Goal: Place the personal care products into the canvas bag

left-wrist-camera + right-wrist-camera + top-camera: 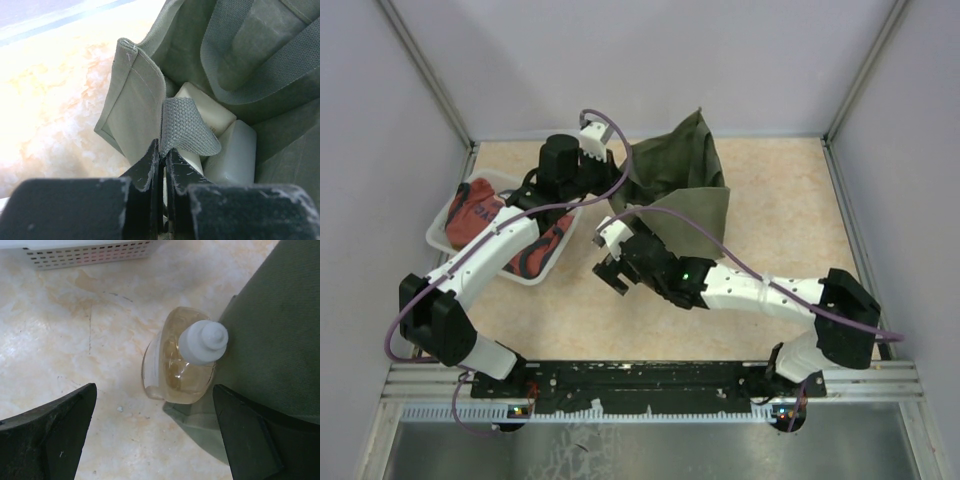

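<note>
The olive-green canvas bag point(675, 175) stands at the back middle of the table. My left gripper point(605, 160) is shut on its grey webbing strap point(187, 125) at the bag's opening; in the left wrist view the gripper point(162, 150) pinches the strap's end. Two cream containers point(207, 107) point(235, 152) lie inside the bag. An amber bottle with a white cap point(177, 362) stands upright on the table, touching the bag's side point(275, 325). My right gripper point(155, 435) is open above it, fingers on either side; in the top view this gripper point(610, 265) hides the bottle.
A white perforated tray point(440, 235) at the left holds the red-and-black fabric pouch point(475, 215); its edge shows in the right wrist view point(90, 255). Grey walls close in the table at the back and both sides.
</note>
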Motion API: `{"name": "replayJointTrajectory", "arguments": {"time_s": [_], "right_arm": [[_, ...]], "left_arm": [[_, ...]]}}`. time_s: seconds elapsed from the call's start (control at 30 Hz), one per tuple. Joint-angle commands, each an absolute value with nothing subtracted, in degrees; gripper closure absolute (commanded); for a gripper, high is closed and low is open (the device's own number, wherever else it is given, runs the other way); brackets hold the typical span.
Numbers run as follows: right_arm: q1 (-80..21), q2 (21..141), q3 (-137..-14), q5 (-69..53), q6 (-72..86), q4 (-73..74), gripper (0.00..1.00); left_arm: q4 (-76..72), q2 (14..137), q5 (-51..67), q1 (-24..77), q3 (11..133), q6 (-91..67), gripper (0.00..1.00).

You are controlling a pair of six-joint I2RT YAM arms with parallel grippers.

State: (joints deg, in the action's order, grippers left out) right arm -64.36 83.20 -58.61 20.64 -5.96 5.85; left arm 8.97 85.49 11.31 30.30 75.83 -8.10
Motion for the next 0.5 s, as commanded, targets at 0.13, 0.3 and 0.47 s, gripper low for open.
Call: {"name": "replayJointTrajectory", "arguments": {"time_s": [0.13, 0.3, 0.47], "right_arm": [[-59.42, 86.75, -59.30, 18.42, -9.20, -5.70, 0.01], [-58.00, 90.45, -59.18, 15.21, -9.97, -9.75, 0.01], [-57.67, 95.27, -58.90, 14.38, -10.30, -13.52, 0.01]], "left_arm": [[8.29, 84.19, 11.36, 30.21, 75.77, -7.33, 1.00], [8.36, 84.36, 11.25, 30.18, 75.85, -7.29, 1.00], [8.64, 84.38, 10.98, 30.28, 75.85, -7.27, 1.00]]}}
